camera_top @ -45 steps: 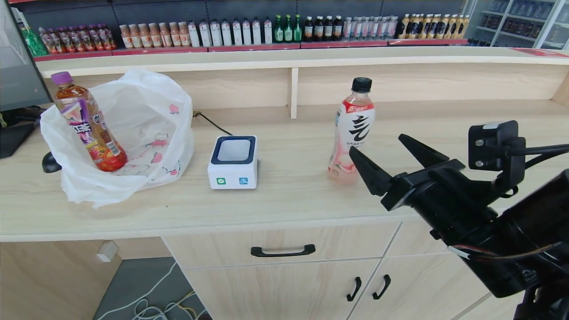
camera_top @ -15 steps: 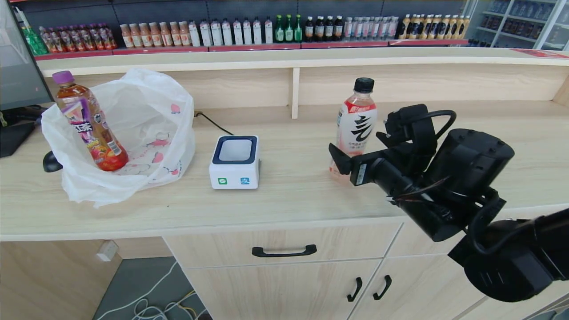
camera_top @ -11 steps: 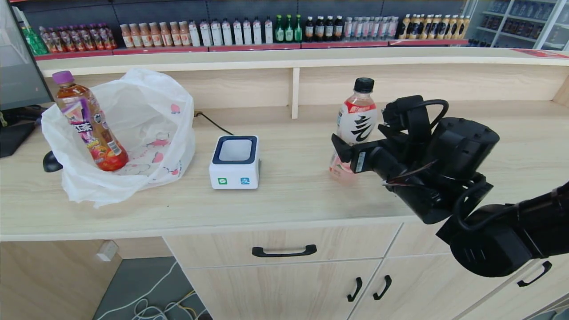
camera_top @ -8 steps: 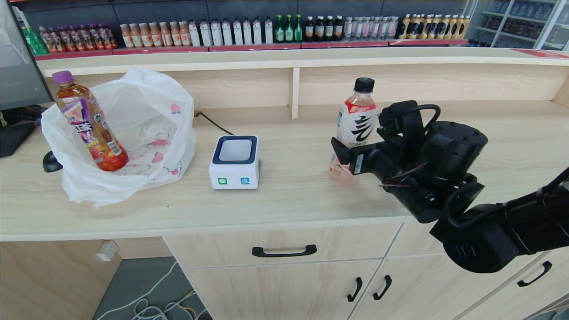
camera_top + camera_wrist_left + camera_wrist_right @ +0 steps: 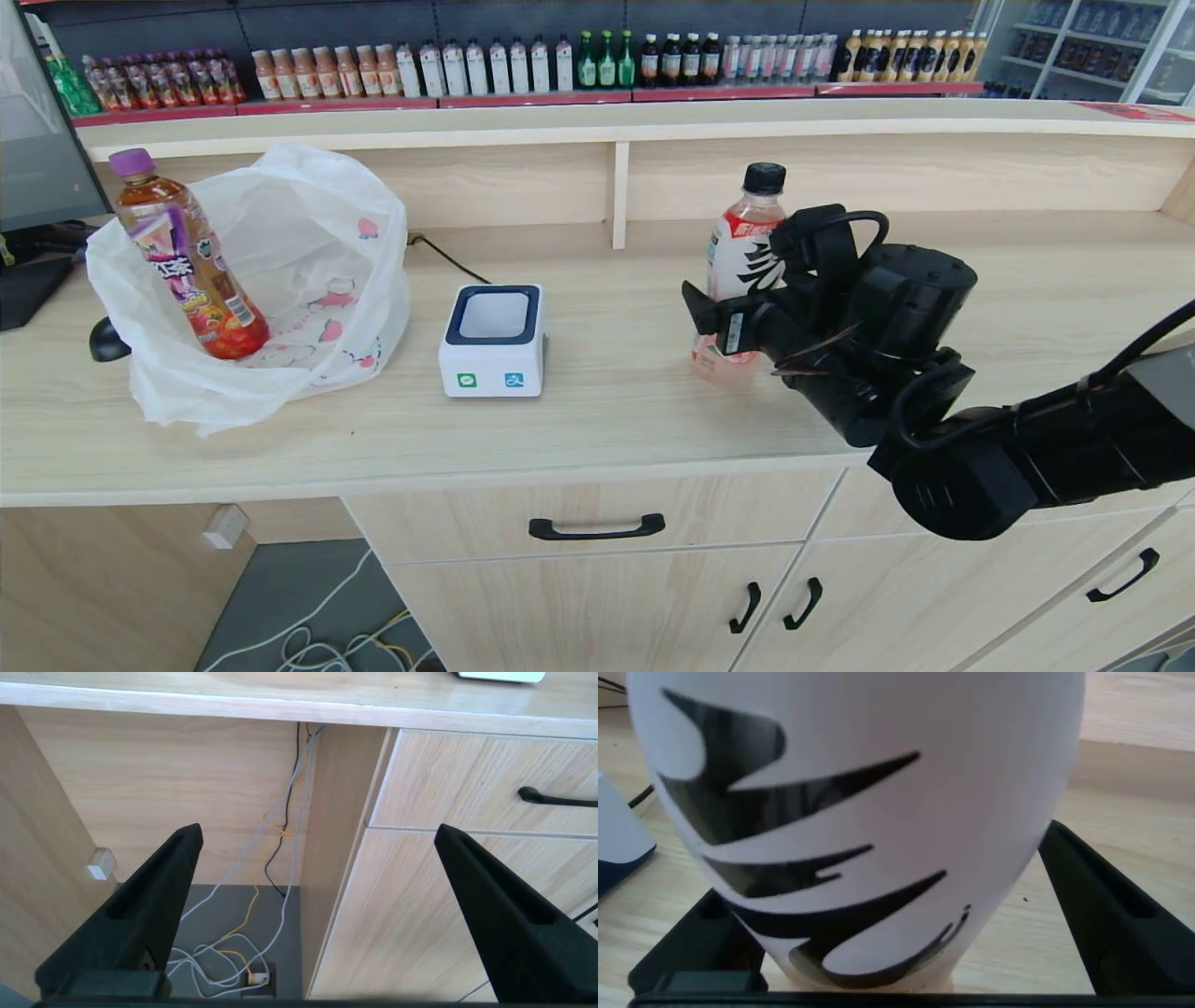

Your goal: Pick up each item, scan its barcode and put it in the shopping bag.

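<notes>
On the counter, the shopping bag lies at the left with a bottle leaning inside it. The scanner sits to the bag's right, near the middle, and a second bottle stands upright farther right. The right gripper sits around that second bottle with a finger on either side, though contact is hard to judge, and a shelf of drinks runs behind the counter.
</notes>
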